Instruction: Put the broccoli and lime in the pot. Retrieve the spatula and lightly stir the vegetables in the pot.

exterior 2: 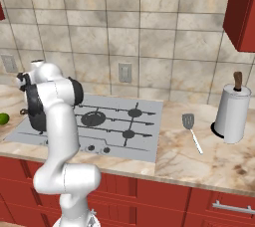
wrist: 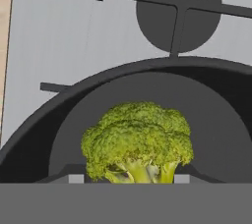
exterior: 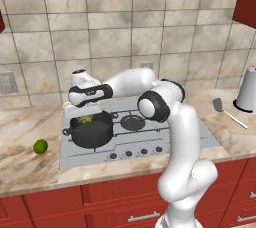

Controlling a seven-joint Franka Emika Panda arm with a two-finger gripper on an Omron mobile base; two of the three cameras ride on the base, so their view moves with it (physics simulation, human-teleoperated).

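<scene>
stove (exterior: 150, 144): grey cooktop sitting in the marble counter, pot on its front-left burner
pot (exterior: 92, 133): dark, sitting upright, gripper hanging right over the opening
gripper (exterior: 86, 113): jaws are standing partway apart, clamped on the broccoli, one finger on each side
spatula (exterior 2: 192, 131): lying flat on the counter right of the stove, blade toward the wall, handle running toward the front edge
broccoli (wrist: 137, 142): on its side, crown toward the top of the hand view, stem toward the bottom
lime (exterior: 40, 146): sitting on the counter left of the stove, well apart from the pot

Base views flank the stove (exterior: 135, 137) — hand view looks into pot (wrist: 29, 134)
</scene>
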